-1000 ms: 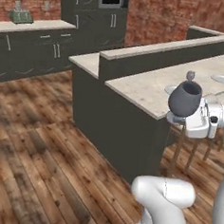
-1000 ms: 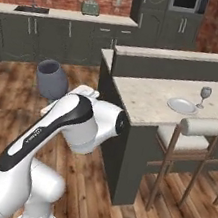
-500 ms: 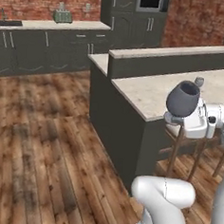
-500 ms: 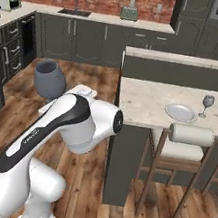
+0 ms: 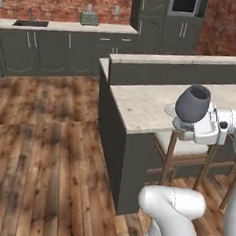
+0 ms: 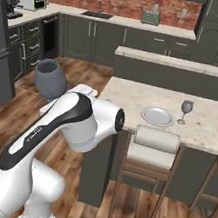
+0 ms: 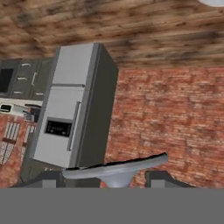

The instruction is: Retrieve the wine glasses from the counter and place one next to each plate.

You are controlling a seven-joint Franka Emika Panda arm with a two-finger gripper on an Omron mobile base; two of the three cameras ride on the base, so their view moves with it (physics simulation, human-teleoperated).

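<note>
My gripper (image 5: 186,126) is shut on the stem of the squat dark wine glass (image 5: 193,103), held upright in the air beside the bar top (image 5: 141,104). From the right base the same glass (image 6: 50,78) shows left of my arm. In the hand view only its round foot (image 7: 116,168) shows, between my fingertips (image 7: 50,178). A pale grey plate (image 6: 157,116) lies on the bar top, and the slimmer clear wine glass (image 6: 186,109) stands just right of it. The long counter (image 6: 121,21) with a sink runs along the back wall.
A cushioned wooden stool (image 6: 154,145) is tucked under the bar top below the plate. A toaster (image 6: 150,18) and a small oven (image 6: 31,1) stand on the counter. The hand view shows a steel fridge (image 7: 70,105) and a brick wall.
Both base views have swung and shifted, so the base has moved; the bar top and back counter now sit more squarely ahead. The dark glass stays in my gripper.
</note>
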